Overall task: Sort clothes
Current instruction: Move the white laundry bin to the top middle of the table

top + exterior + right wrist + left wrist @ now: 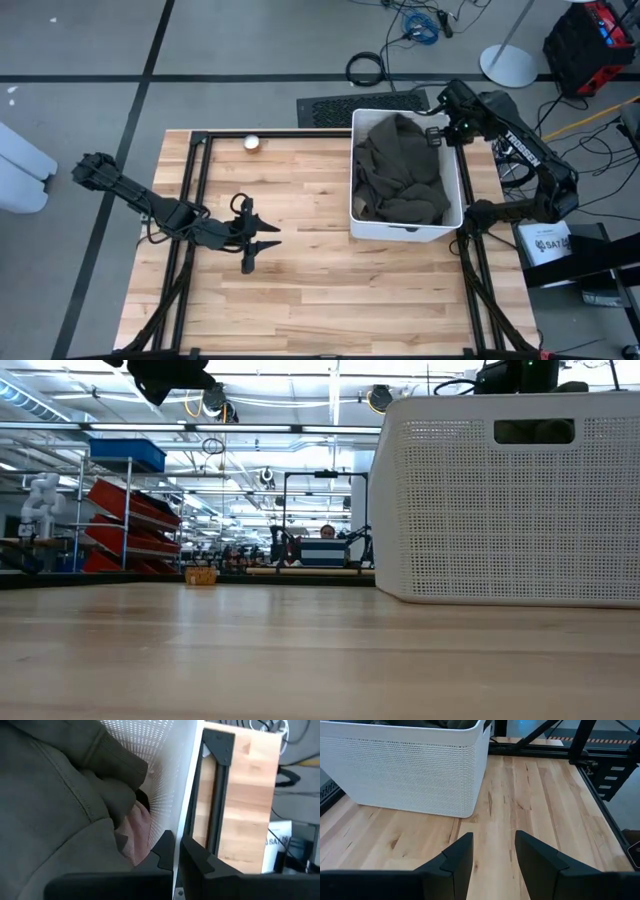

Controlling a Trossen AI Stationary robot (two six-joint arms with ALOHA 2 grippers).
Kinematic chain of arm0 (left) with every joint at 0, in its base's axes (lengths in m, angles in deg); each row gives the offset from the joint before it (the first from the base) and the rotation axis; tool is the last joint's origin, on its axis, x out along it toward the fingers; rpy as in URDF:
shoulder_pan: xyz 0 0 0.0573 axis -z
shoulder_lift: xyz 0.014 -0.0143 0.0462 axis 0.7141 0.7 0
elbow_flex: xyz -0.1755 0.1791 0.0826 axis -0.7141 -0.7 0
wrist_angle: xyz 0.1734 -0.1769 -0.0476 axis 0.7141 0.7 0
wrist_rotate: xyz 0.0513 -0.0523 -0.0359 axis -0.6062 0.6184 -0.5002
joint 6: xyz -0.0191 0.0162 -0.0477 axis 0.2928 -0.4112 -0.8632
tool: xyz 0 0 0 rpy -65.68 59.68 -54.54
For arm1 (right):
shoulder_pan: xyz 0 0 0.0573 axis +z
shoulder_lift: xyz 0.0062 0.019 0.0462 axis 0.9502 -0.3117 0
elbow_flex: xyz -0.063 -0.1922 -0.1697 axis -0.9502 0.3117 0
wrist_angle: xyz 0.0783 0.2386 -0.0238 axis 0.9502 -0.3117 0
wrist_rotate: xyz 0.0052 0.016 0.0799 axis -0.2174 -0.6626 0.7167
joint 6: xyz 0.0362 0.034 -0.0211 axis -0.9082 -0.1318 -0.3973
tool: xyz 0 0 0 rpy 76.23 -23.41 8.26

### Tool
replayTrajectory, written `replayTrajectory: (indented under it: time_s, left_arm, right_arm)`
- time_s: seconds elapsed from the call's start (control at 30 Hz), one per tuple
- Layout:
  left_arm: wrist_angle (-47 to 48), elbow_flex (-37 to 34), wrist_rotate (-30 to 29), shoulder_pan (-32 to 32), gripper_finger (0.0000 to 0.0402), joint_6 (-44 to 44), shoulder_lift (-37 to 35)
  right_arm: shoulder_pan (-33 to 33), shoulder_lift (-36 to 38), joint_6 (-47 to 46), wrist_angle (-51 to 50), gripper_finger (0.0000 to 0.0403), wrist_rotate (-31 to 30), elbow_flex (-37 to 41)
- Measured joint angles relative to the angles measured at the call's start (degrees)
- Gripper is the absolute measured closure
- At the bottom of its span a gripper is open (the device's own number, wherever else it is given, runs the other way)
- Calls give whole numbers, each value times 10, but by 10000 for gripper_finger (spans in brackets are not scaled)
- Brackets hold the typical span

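Observation:
A large dark olive garment fills the white bin at the table's far right. In the right wrist view a pale pink garment and a bit of black cloth show under the olive one, against the bin's wall. My right gripper is shut and points down over the bin's far right corner. My left gripper hovers open above the bare table left of the bin, pointing toward the bin, with nothing between its fingers. My right gripper's shut fingers stand right over the rim of the bin's right wall, beside the pink cloth. Whether they touch the rim or the cloth, I cannot tell.
A small tan cylinder with a pale top stands near the table's far edge, left of the bin. A black frame rail runs along the table's right side just outside the bin. Bare wooden tabletop stretches left of and in front of the bin.

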Motion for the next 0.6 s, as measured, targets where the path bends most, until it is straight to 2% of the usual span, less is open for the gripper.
replayTrajectory:
  time_s: [0.27,0.47,0.6]
  left_arm:
    - [-1,0,0,0,247,5,0]
    - [-5,0,0,0,247,4,0]
    - [-5,0,0,0,247,4,0]
  right_arm:
    - [0,22,24,17,402,33,0]
    - [0,19,16,17,402,24,0]
    - [0,19,15,16,381,11,0]
